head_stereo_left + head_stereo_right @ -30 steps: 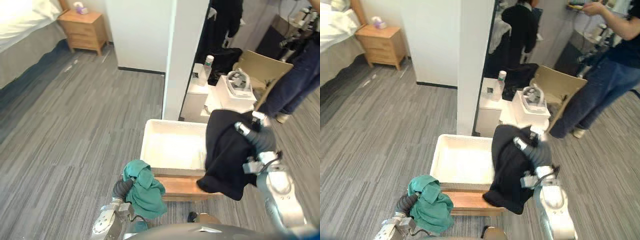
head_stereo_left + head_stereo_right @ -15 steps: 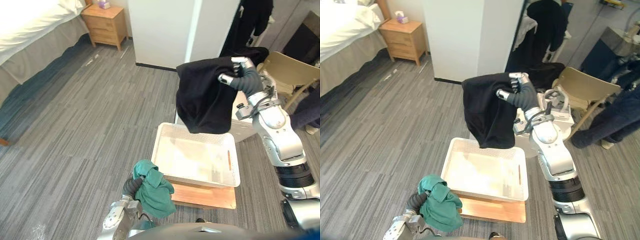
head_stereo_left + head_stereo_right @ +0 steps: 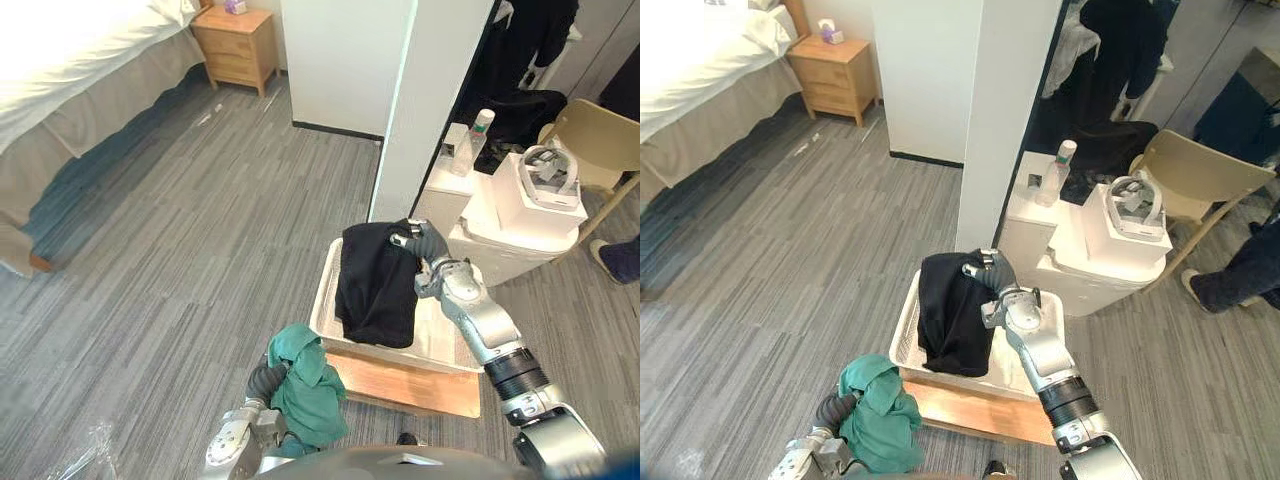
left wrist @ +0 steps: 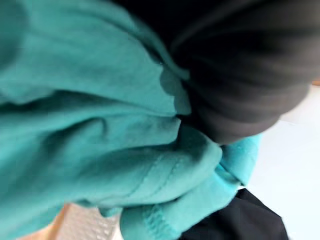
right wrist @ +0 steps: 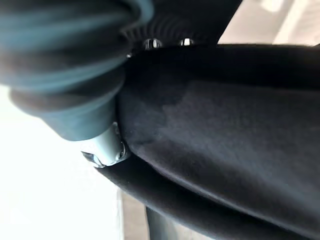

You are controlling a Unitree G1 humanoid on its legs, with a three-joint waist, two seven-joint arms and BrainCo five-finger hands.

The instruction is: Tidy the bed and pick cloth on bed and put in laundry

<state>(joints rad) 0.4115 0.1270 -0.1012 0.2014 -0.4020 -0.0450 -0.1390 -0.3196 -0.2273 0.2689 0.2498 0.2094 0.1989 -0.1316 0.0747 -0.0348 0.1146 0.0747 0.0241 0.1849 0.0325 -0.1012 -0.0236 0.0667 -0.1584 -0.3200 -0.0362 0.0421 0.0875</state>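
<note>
Bed, far left: white cover, grey skirt, set aslant. Nightstand at its head: pale wood, drawers, a small tissue box on top. Floor: grey striped planks, open between the bed and the basket. Left hand, low and near: a teal cloth is bunched over it, soft knit, crumpled, stitched hem in the left wrist view; the hand grips it, though the cloth partly covers the fingers. The cloth hangs just beside the basket's near left corner, outside it. Pillar: white, square-edged, rising right behind the basket. Basket: white plastic, rectangular, perforated walls, resting on a flat wooden board. Black cloth: matt, limp, folded lengthwise, its lower part down in the basket's left half, its top edge lifted above the far rim. Right hand: over the basket's far side, fingers curled round that top edge, clamped on it. White boxes, stacked behind and to the right, crowd the basket's far corner; a clear bottle and a white headset stand on them. Dark clothes hang behind. Tan chair, curved shell. A person's shoe, far right
</note>
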